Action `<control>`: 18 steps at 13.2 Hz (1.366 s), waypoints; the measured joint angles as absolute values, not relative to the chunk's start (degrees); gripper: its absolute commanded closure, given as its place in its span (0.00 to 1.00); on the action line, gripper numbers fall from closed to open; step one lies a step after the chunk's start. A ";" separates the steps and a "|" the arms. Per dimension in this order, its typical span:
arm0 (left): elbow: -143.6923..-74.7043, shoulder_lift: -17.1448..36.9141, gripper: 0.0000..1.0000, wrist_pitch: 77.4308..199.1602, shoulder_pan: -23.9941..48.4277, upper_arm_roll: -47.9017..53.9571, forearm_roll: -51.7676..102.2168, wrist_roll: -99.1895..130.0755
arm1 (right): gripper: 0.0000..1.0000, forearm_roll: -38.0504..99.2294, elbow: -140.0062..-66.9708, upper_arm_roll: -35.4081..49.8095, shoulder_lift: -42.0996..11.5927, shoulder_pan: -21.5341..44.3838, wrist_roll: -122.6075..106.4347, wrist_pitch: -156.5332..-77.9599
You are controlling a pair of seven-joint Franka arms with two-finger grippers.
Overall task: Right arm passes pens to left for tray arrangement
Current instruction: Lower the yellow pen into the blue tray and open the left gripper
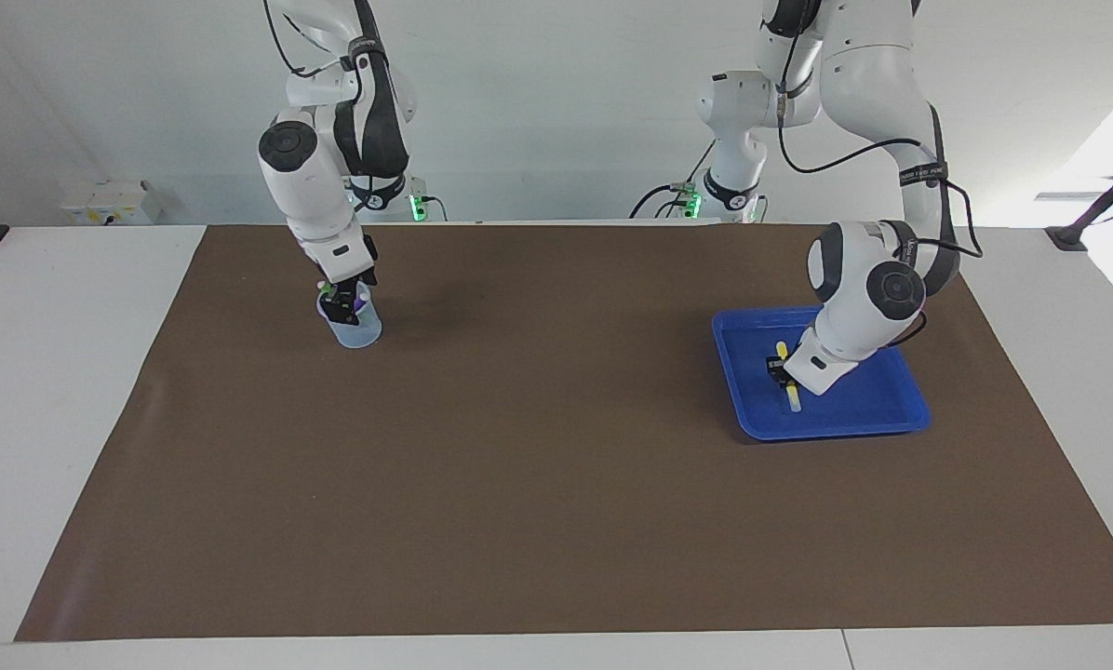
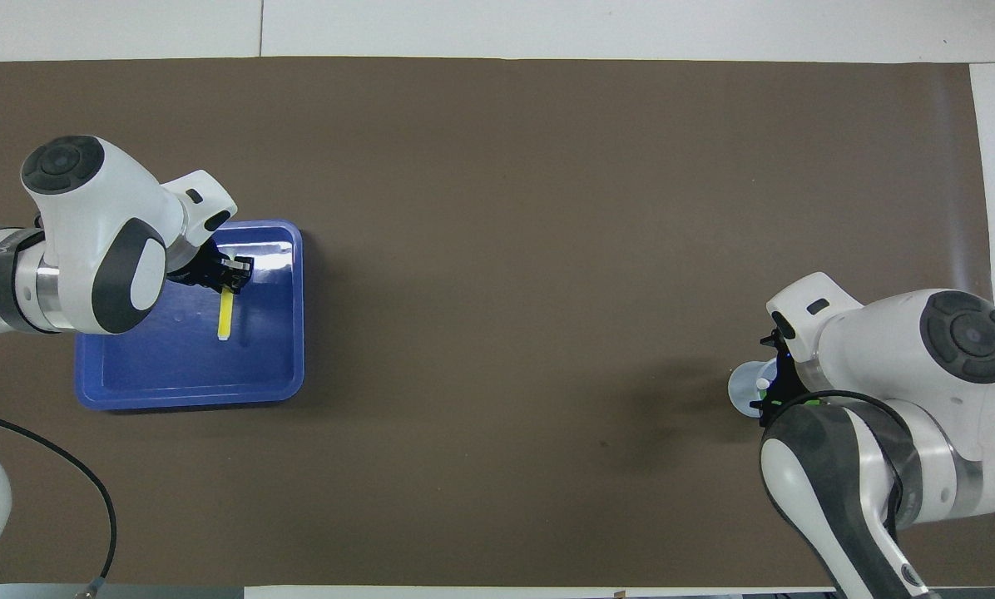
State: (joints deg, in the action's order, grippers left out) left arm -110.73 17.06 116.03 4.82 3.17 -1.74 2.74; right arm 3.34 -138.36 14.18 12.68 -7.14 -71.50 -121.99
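A: Fig. 1, both views. We see the left pincer point(image 1: 778, 369) low inside the tray point(image 1: 878, 409), pressed together on the upper end of the yellow pen point(image 1: 789, 386). The pen slants down with its pale tip at or just above the tray floor; we cannot tell whether it touches. The tray lies toward the left arm's end of the counter point(image 1: 556, 521).

B: And the right pincer point(image 1: 341, 300)?

A: It sits at the mouth of the cup point(image 1: 356, 328), toward the right arm's end, well apart from the tray. Its jaws stand spread around the purple pen point(image 1: 360, 300) and green pen point(image 1: 326, 290) that stand in the cup; we judge that neither is pinched yet.

B: What do we flag as risks?

A: Three. First, if the left pincer lets go while the yellow pen is tilted, the pen may roll against the rim instead of lying straight. Second, two pens share the cup, so closing the right pincer could catch both, or nudge one aside and miss. Third, the cup looks light: a pull that is off vertical may drag or tip it, spilling the remaining pen onto the counter.

B: Anything for the handover?

A: A pen pinched too near its middle leaves the left pincer little free length to take.
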 measured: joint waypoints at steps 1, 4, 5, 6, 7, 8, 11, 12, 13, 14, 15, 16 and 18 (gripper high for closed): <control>-110.72 16.96 1.00 115.34 4.84 3.21 -1.74 3.93 | 0.20 3.17 -138.45 14.18 12.74 -7.14 -71.50 -122.19; -111.03 16.16 1.00 114.25 5.29 3.59 -1.74 8.04 | 0.22 3.05 -138.58 14.18 12.84 -7.14 -71.58 -122.33; -111.49 15.86 1.00 114.24 5.42 3.59 -1.74 9.60 | 0.22 3.04 -138.68 14.18 12.86 -7.14 -71.59 -122.33; -112.01 15.63 1.00 114.37 5.51 3.59 -1.74 10.94 | 0.22 3.04 -138.91 14.18 12.92 -7.14 -71.59 -122.33; -112.51 15.49 1.00 114.81 5.55 3.60 -1.74 11.98 | 0.22 3.04 -139.14 14.18 13.02 -7.14 -71.59 -122.33; -113.00 15.42 1.00 115.55 5.56 3.60 -1.74 12.86 | 0.23 3.04 -139.35 14.18 13.13 -7.14 -71.59 -122.33; -114.99 15.28 1.00 119.65 5.56 3.60 -1.74 14.21 | 0.36 3.03 -139.58 14.24 13.41 -7.10 -71.61 -122.33; -115.52 15.23 1.00 120.15 5.56 3.59 -1.74 14.33 | 0.36 3.03 -139.60 14.25 13.54 -7.10 -71.61 -122.33; -115.88 15.14 0.77 120.49 5.56 3.59 -1.74 14.43 | 0.36 3.03 -139.61 14.27 13.66 -7.10 -71.61 -122.33; -115.99 15.11 0.01 120.59 5.56 3.59 -1.74 14.44 | 0.36 3.03 -139.62 14.29 13.73 -7.09 -71.62 -122.33; -116.00 15.09 0.00 120.64 5.55 3.59 -1.74 14.44 | 0.36 3.03 -139.62 14.33 13.76 -7.09 -71.62 -122.33; -116.00 15.05 0.00 120.68 5.56 3.59 -1.74 14.44 | 0.40 3.03 -139.63 14.35 13.77 -7.08 -71.62 -122.33; -116.00 15.01 0.00 120.71 5.56 3.59 -1.74 14.44 | 0.47 3.03 -139.67 14.36 13.77 -7.08 -71.62 -122.33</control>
